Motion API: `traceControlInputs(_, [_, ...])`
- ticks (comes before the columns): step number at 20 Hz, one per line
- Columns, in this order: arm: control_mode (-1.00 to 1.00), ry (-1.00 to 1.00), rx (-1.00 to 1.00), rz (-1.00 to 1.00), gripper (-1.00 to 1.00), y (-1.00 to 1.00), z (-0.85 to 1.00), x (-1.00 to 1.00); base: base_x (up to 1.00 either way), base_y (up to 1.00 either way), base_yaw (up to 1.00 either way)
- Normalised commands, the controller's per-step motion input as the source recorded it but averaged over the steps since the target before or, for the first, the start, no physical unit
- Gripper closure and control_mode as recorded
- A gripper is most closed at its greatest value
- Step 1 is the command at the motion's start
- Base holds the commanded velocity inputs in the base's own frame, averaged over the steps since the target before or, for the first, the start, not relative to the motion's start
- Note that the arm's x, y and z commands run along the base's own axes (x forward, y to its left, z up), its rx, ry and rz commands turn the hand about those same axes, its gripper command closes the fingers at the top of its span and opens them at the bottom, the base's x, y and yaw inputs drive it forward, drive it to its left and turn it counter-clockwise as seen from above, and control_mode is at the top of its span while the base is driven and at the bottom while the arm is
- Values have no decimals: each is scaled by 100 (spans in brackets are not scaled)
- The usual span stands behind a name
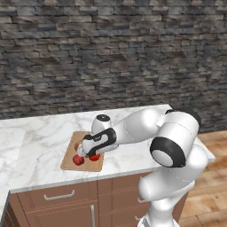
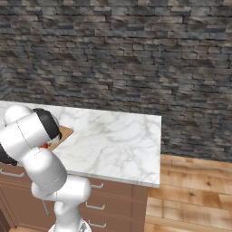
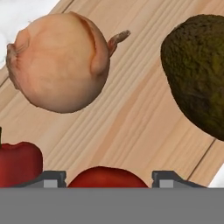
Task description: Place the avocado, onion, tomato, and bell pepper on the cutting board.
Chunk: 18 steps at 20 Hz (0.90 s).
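Note:
The cutting board [image 1: 71, 163] lies on the marble counter, and all the produce is over it. In the hand view the tan onion [image 3: 59, 65] sits upper left and the dark avocado [image 3: 197, 70] upper right, both resting on the board [image 3: 131, 131]. The crimson bell pepper [image 3: 17, 164] is at lower left. My gripper [image 3: 108, 179] is shut on the tomato [image 3: 107, 175], whose sides meet both finger tips. From the left base, the gripper [image 1: 91, 155] reaches down onto the board, with the tomato [image 1: 95, 157] under it, the bell pepper [image 1: 78, 161] to its left and the onion [image 1: 78, 145] behind.
The marble counter [image 1: 44, 133] runs left and back to a stone wall. Its front edge lies just beyond the board, above wooden drawers [image 1: 57, 195]. A corner of the board [image 2: 65, 132] peeks past my arm, with open marble [image 2: 113, 140] to its right.

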Motion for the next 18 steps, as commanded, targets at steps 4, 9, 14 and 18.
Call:
traceControlInputs(4, [-100, 0, 0, 0, 100, 0, -20, 0, 0, 0, 0])
traceControlInputs(9, [-100, 0, 0, 0, -100, 0, -7, -4, 0, 0, 0])
traceControlInputs(14, [-100, -2, 0, 0, -100, 0, 0, -20, 0, 0, 0])
traceControlInputs(18, [-100, -2, 0, 0, -100, 0, 1, -22, 0, 0, 0])
